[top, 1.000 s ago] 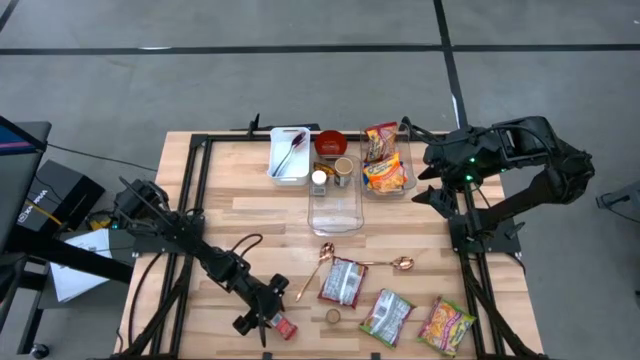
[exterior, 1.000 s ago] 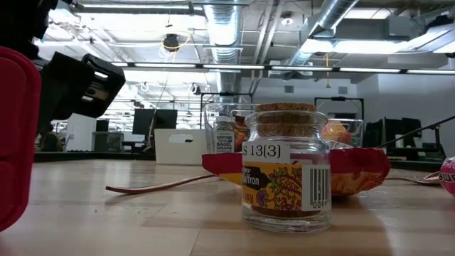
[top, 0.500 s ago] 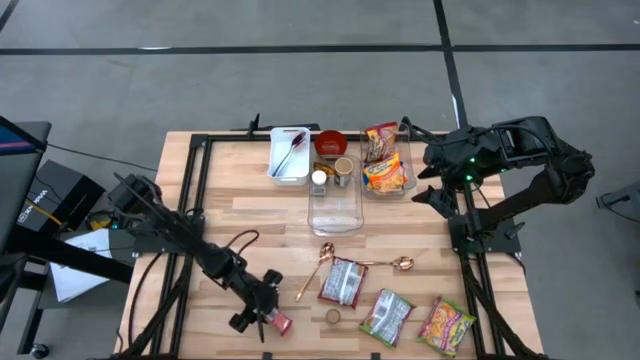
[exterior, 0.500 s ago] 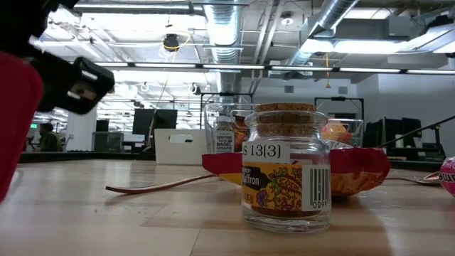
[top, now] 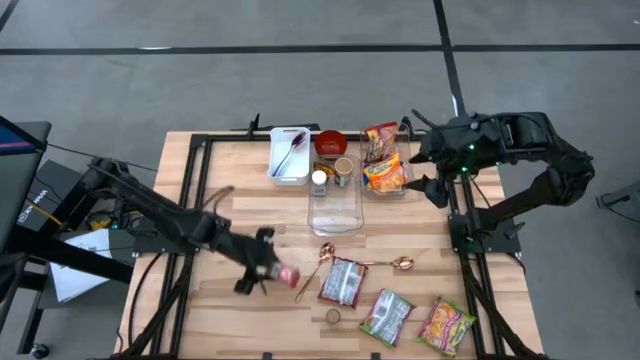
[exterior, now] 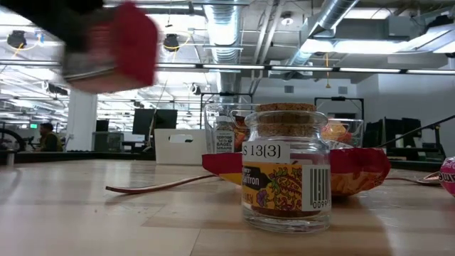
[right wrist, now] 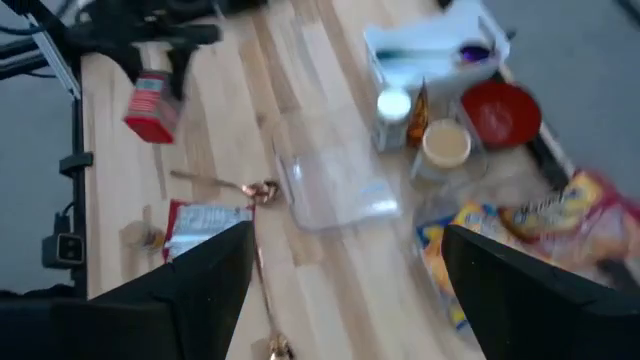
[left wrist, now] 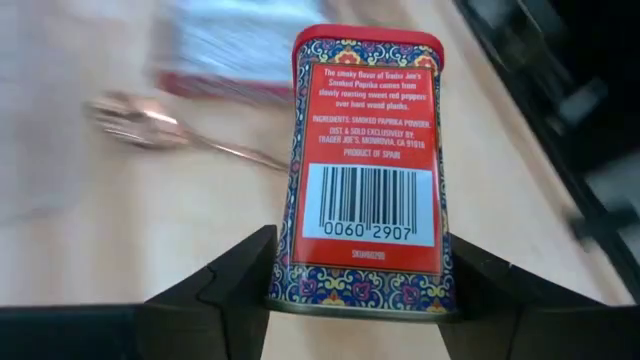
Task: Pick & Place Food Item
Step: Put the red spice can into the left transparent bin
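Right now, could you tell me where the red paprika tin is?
In the high view, the red paprika tin is clamped in the left gripper, lifted above the table's front-left area, just left of the copper spoon.

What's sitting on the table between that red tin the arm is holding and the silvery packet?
A copper spoon lies between the red tin, held by the left gripper, and the silvery packet. The high view shows it best.

bare tabletop (top: 225,215) on left, packets (top: 343,282) and spoons (top: 318,263) crowding front right
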Robot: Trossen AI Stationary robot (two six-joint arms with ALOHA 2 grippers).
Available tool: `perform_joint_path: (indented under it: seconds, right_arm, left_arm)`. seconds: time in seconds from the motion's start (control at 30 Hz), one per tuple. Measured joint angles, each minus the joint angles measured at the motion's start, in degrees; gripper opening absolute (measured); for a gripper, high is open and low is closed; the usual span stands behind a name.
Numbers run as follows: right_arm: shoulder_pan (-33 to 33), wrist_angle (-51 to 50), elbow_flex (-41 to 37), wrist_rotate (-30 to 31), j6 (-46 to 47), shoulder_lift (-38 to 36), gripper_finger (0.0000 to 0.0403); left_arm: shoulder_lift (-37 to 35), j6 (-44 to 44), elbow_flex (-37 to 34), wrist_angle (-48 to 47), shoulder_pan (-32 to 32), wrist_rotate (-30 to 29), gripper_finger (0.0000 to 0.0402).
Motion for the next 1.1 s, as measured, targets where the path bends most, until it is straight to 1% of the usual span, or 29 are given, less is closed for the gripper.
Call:
perform_joint_path:
  seconds: [0.1, 0.2, 0.27, 0.37, 0.53, 0.6, 0.67, 0.83, 0.93, 1.03, 1.1]
  right_arm:
    - [-1.16, 4.30, 0.00, -0.67, -4.31, 0.06, 0.0314]
    - [-2.66, 8.06, 0.07, -3.24, -9.35, 1.39, 0.0314]
    - [-3.95, 9.35, 0.04, -4.84, -12.58, 3.10, 0.0314]
    - [-6.09, 10.18, 0.02, -7.48, -16.63, 6.05, 0.0314]
    - [-8.77, 13.83, -0.02, -11.79, -21.35, 11.65, 0.0314]
    - [-9.73, 15.33, -0.02, -13.62, -22.13, 13.28, 0.0314]
    - [-10.56, 16.88, -0.02, -14.73, -22.60, 14.41, 0.0314]
    - [-12.68, 22.11, -0.07, -16.70, -22.64, 15.39, 0.0314]
    - [-12.92, 26.51, 0.00, -17.01, -22.67, 15.04, 0.0314]
    - [-12.85, 29.77, 0.00, -19.95, -22.99, 14.97, 0.0314]
    - [-12.79, 30.08, 0.00, -21.85, -23.05, 15.02, 0.0314]
  left_arm:
    - [-2.10, 0.04, 0.37, 0.98, 5.06, -1.77, 0.0213]
    - [-2.32, 2.29, 2.58, 1.05, 10.09, -3.09, 0.0213]
    - [-2.00, 4.28, 4.55, 1.58, 13.21, -3.17, 0.0213]
    - [-1.40, 4.56, 6.81, 3.20, 17.97, -4.25, 0.0213]
    - [-1.51, 3.25, 10.50, 10.08, 24.29, -6.55, 0.0213]
    - [-1.45, 3.06, 11.96, 11.35, 25.67, -6.98, 0.0213]
    - [-1.46, 2.84, 13.06, 14.88, 26.21, -6.79, 0.0213]
    - [-1.47, -0.37, 13.46, 21.93, 26.58, -6.61, 0.0213]
    - [-1.47, -1.24, 13.46, 22.39, 26.45, -6.65, 0.0213]
    - [-1.45, -1.26, 13.40, 22.22, 26.45, -7.93, 0.0213]
    - [-1.45, -1.27, 13.40, 22.93, 26.45, -8.50, 0.0213]
